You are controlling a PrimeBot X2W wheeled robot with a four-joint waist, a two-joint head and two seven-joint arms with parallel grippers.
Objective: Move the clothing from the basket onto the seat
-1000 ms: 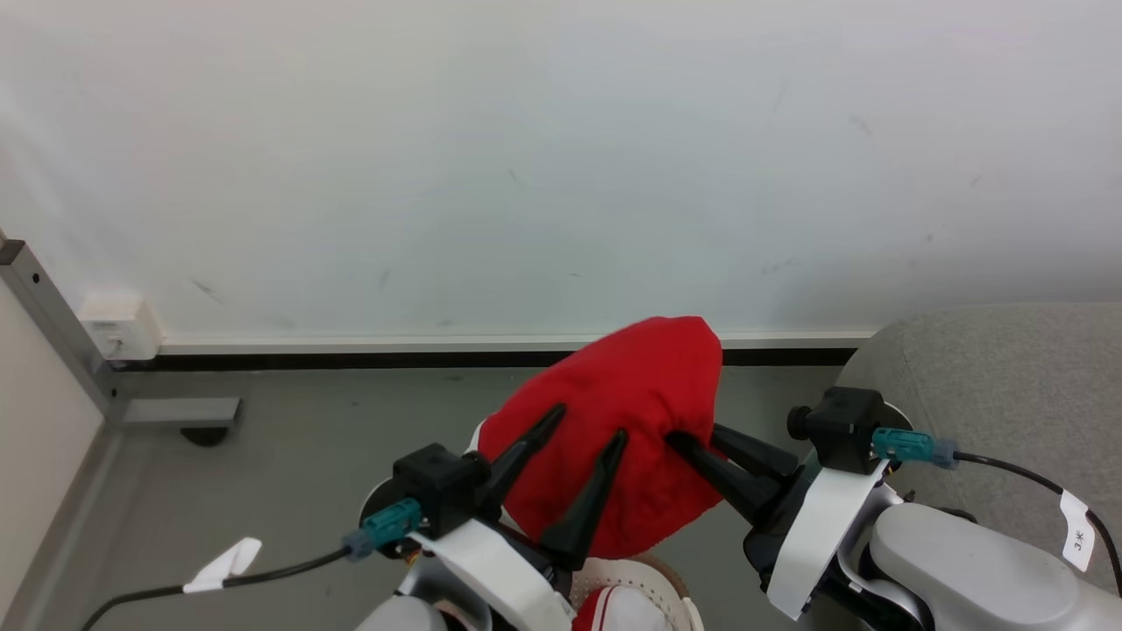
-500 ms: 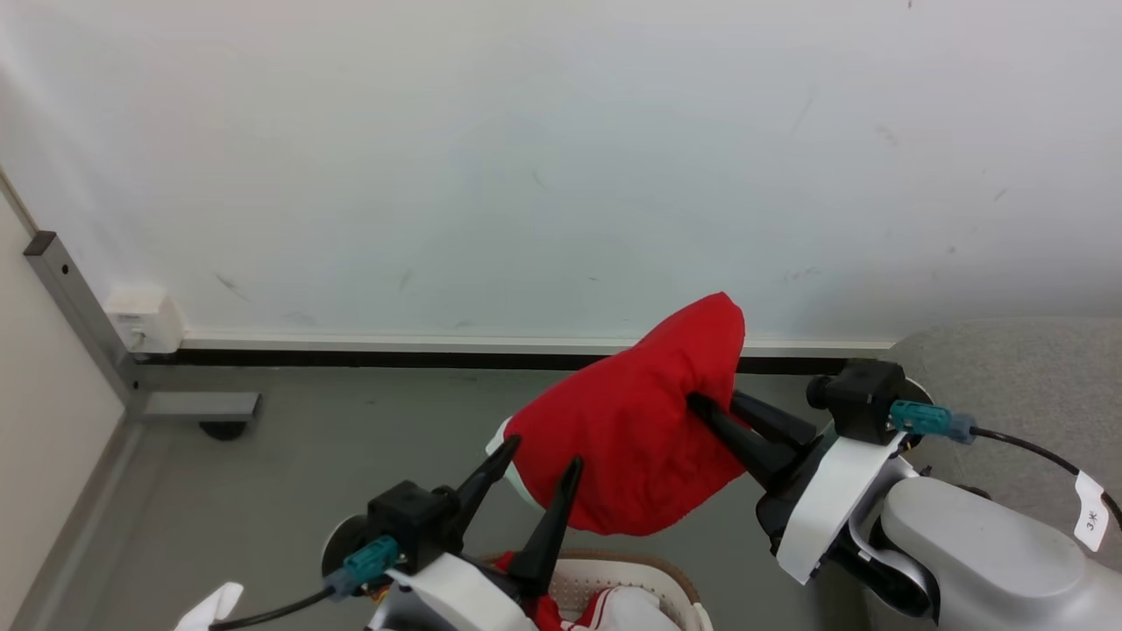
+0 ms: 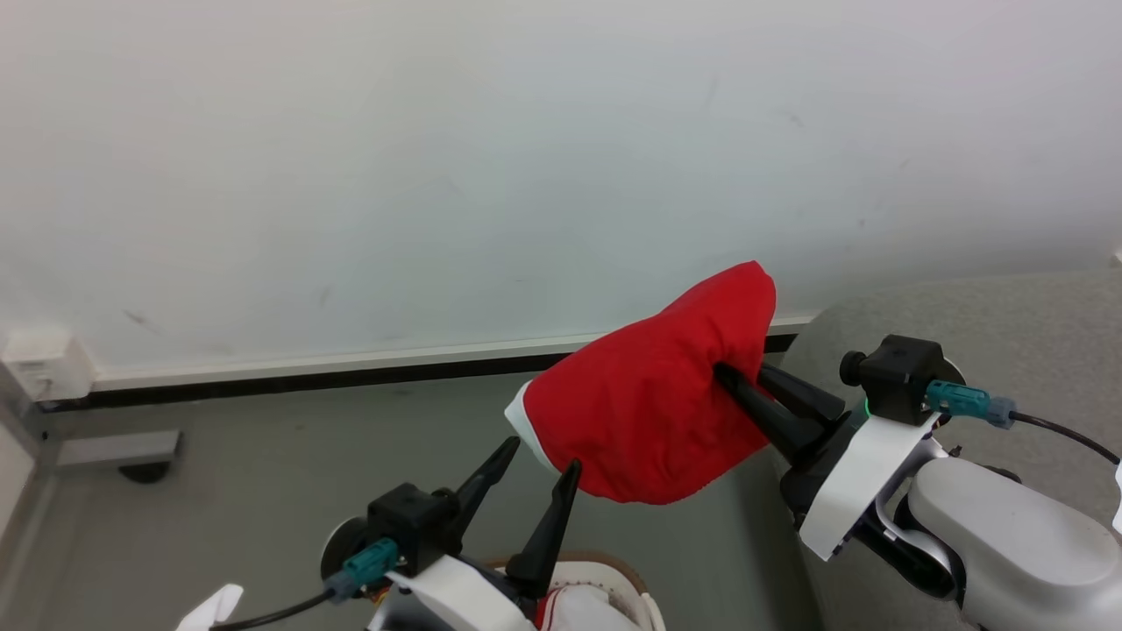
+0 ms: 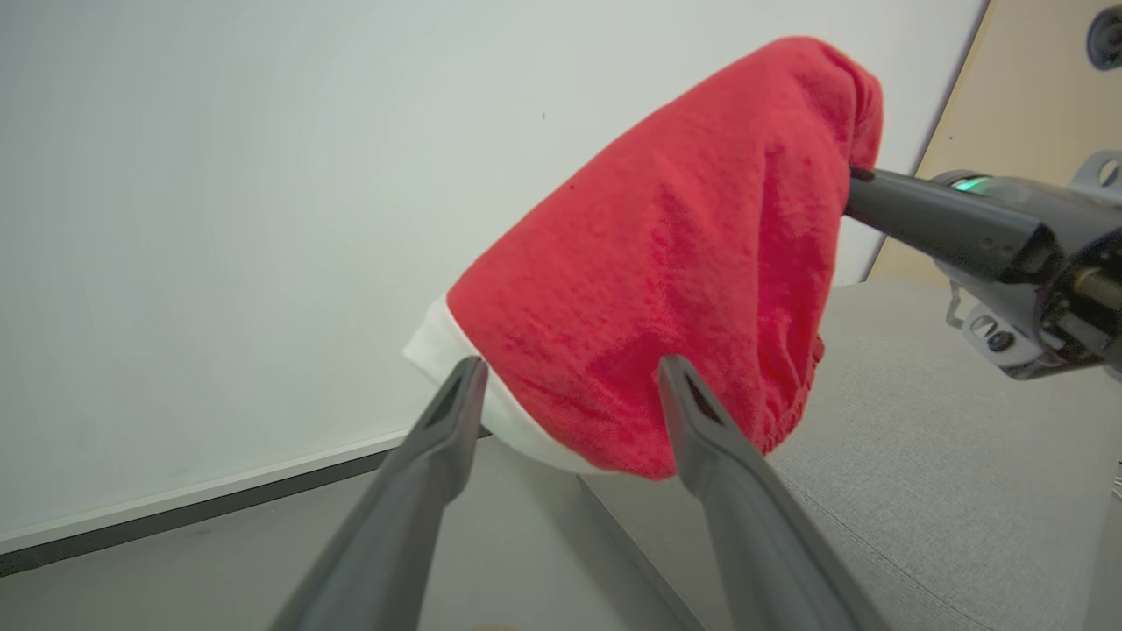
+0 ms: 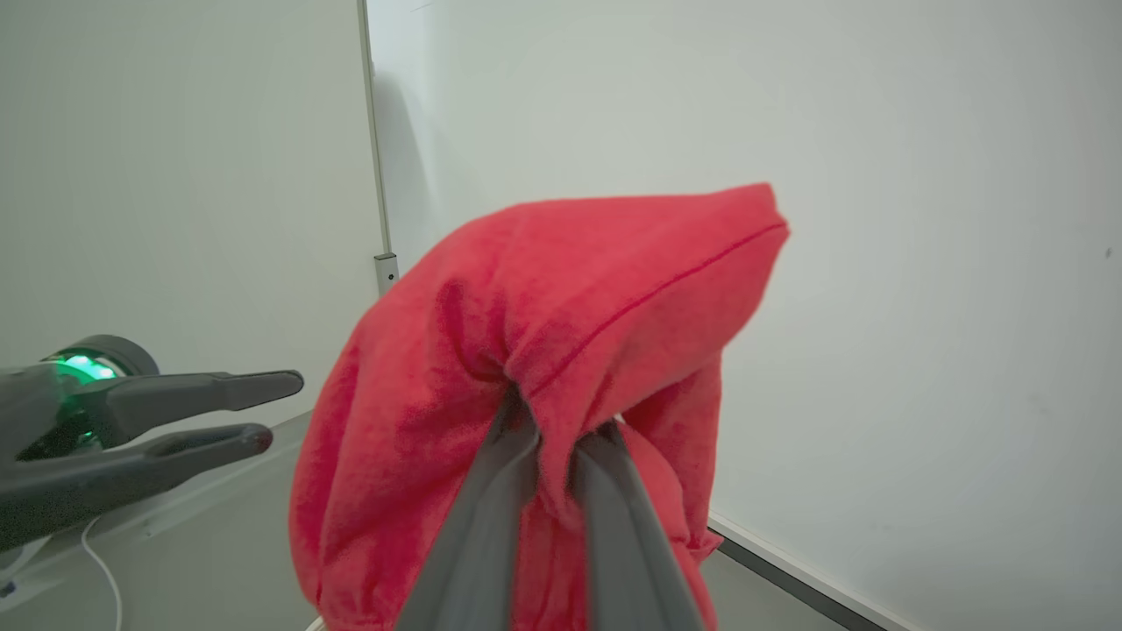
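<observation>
Clothing (image 3: 649, 412) hangs pinched in the right gripper (image 3: 726, 375), just beside the seat (image 3: 1034, 307); carry it well over the seat before letting go. Meanwhile the left gripper (image 3: 543, 456) stands spread, empty.

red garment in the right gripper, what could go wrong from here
1. The right gripper pinches just a small fold of the red garment, which hangs over the floor, short of the seat. A slip would likely drop it there.
2. The open left gripper stands close to the garment's white hem and might snag it on the way across.
</observation>
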